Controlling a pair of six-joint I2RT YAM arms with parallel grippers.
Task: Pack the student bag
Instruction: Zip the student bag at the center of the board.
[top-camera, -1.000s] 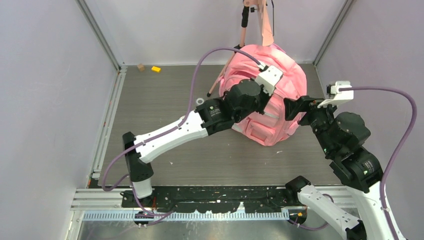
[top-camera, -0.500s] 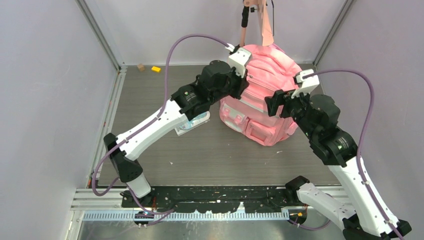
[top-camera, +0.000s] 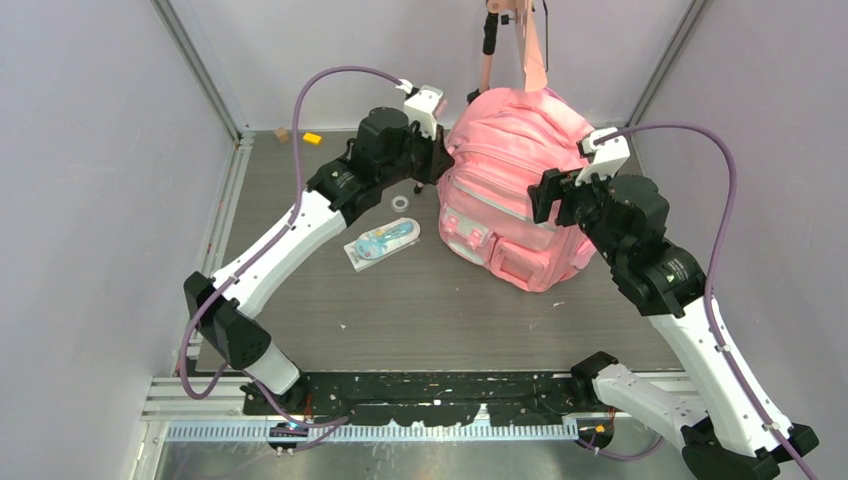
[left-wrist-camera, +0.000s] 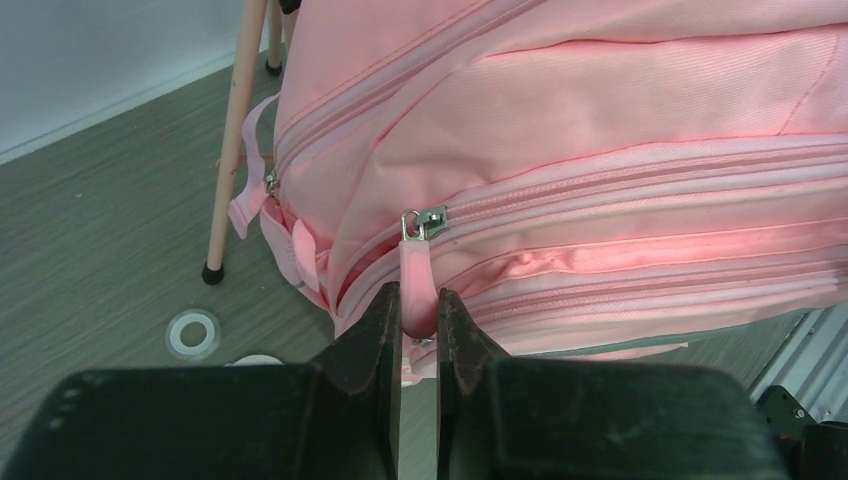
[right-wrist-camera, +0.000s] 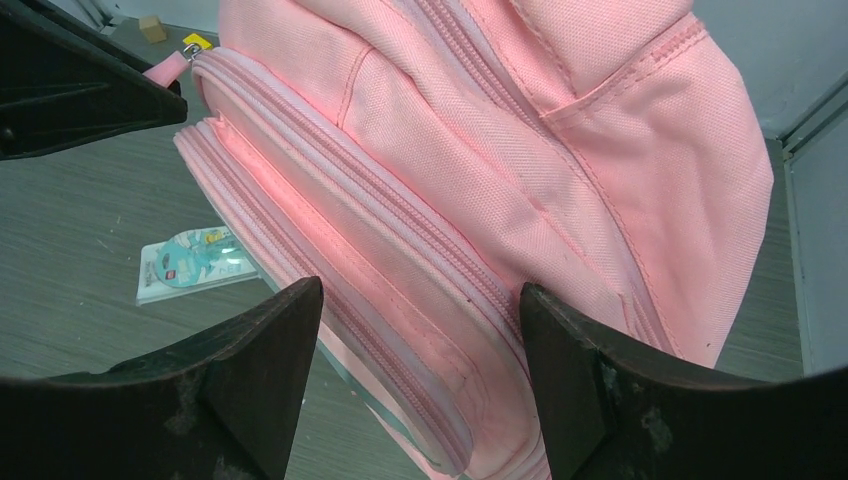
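Student bag (top-camera: 520, 190) standing zipped; left gripper (left-wrist-camera: 420, 318) pinching its pink zip pull (left-wrist-camera: 415, 280); right gripper (right-wrist-camera: 420, 330) gaping wide beside it; flat packet (top-camera: 381, 242) lying unpacked on the left; packing barely beginning.

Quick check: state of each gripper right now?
Left gripper: shut on the zipper pull of the student bag.
Right gripper: open, straddling the bag's side.

- The top external camera looks down from above and behind the 2 arm bases, and it sees the whole grey wood-grain table (top-camera: 330, 290).
- The left wrist camera sits low behind the left gripper (left-wrist-camera: 419, 315) and faces, very near, the large bright pink fabric backpack (left-wrist-camera: 600, 130).
- The right wrist camera looks between its fingers (right-wrist-camera: 590, 390) at the same backpack (right-wrist-camera: 560, 150), also near.
- All 3 views share this backpack (top-camera: 520, 190).
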